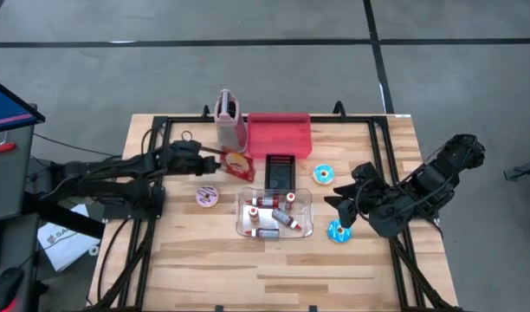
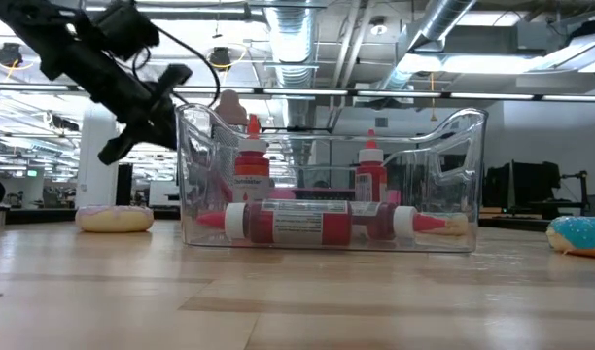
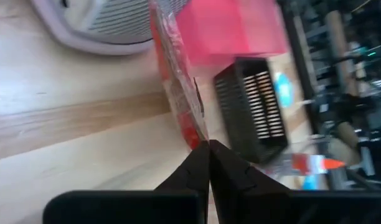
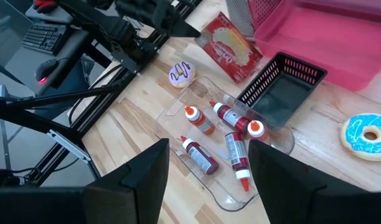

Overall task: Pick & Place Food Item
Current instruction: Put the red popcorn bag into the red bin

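Note:
A red snack packet (image 1: 238, 165) with a cream oval on its face sits between a pink-grey upright container (image 1: 229, 120) and a black basket (image 1: 281, 171). It also shows in the right wrist view (image 4: 231, 46). My left gripper (image 1: 219, 159) reaches in from the table's left and is shut on the packet. My right gripper (image 1: 345, 204) is open and empty, hovering at the right between two blue donuts (image 1: 324, 173) (image 1: 337, 230). In its own view its fingers (image 4: 141, 180) stand wide apart above the clear bin (image 4: 178, 102). My left gripper pinches the packet's left edge (image 3: 193, 134) between its two shut fingertips (image 3: 197, 163). The fingers come slanting down from the table's left. The packet reaches away from the fingertips, tilted up on edge. Whether it is clear of the table I cannot tell.
A clear bin (image 1: 244, 227) of several red sauce bottles lies at the table's middle. A pink bin (image 1: 279, 134) stands at the far side. A pink-frosted donut (image 1: 208, 197) lies left of the clear bin. Black frame rails run along the table's edges.

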Available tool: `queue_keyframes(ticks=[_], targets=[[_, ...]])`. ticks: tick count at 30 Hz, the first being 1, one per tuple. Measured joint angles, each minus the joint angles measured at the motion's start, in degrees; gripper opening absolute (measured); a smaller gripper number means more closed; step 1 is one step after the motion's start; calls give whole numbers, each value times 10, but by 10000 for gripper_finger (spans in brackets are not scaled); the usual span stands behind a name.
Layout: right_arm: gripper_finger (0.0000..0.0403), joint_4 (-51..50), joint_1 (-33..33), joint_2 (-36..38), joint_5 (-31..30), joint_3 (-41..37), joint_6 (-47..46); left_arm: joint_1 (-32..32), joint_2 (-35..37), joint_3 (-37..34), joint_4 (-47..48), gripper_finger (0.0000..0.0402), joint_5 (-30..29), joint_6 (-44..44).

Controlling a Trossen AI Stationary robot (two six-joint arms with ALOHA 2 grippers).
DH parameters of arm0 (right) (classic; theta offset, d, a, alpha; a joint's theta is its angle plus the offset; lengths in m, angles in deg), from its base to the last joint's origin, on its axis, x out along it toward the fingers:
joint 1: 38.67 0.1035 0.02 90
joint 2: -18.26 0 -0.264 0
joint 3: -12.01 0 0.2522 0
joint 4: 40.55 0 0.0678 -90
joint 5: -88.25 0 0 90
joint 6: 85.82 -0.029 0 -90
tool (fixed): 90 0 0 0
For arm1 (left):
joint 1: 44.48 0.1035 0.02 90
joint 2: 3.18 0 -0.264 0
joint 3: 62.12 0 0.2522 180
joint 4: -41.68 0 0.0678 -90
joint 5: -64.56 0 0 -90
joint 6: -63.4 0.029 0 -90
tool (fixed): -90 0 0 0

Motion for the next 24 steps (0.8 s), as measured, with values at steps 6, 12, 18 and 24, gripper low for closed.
queue_keyframes(ticks=[6, 12, 18, 24], targets=[[212, 1, 0, 0, -5, 0, 2, -52, 54, 0, -3, 0, -48, -24], [212, 1, 0, 0, -12, 0, 4, -109, 72, 21, -3, 0, -104, -21], [212, 6, 0, 0, -12, 0, 5, -165, 70, 59, -3, 0, -165, -4], [212, 5, 2, -1, -12, 0, 6, -221, 58, 110, -14, 0, -214, 5]])
